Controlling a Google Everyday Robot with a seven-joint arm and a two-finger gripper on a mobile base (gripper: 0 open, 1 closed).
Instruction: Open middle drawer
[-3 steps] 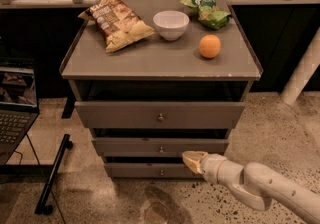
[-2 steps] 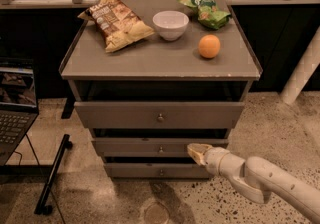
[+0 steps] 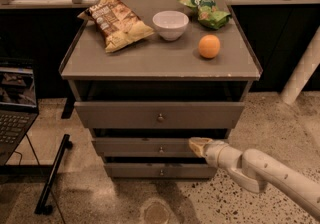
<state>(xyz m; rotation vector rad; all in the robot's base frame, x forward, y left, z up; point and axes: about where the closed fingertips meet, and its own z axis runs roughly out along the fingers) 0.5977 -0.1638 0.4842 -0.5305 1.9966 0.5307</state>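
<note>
The grey cabinet [image 3: 160,63] has three drawers stacked. The middle drawer [image 3: 142,147] is a low grey front with a small round metal knob [image 3: 161,150]. The top drawer [image 3: 125,114] is the tallest and widest, and the bottom drawer [image 3: 135,170] is the narrowest. My gripper [image 3: 196,145] reaches in from the lower right on a white arm. Its tan tip sits at the right end of the middle drawer front, to the right of the knob.
On the cabinet top lie a chip bag [image 3: 117,20], a white bowl [image 3: 170,24], a green snack bag [image 3: 205,8] and an orange [image 3: 209,46]. A laptop [image 3: 15,103] stands at the left, with a black stand leg [image 3: 54,175] on the floor. A white post [image 3: 302,70] rises at the right.
My gripper has shifted slightly in toward the middle drawer front. The drawers look unchanged.
</note>
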